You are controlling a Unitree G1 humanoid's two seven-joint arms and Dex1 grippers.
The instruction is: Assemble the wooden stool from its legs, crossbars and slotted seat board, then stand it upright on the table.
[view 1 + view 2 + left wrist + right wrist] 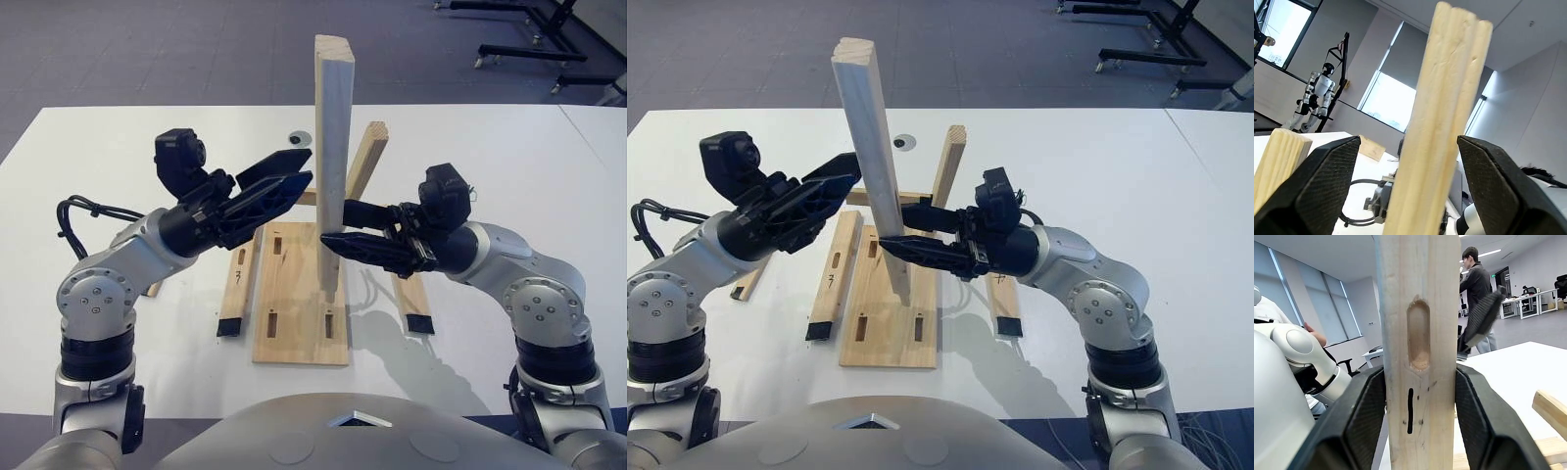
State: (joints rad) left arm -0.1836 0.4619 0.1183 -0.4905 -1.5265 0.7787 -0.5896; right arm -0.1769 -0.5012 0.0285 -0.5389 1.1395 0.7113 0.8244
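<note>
Right gripper (334, 224) on upright leg (333, 127) — base joint unclear.

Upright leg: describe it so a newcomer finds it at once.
On the white table lies the slotted seat board, flat, in the middle. Above it hangs the upright leg, a pale wooden bar held low by the right gripper. Unlike the flat legs flanking the board, it is held on end.
</note>
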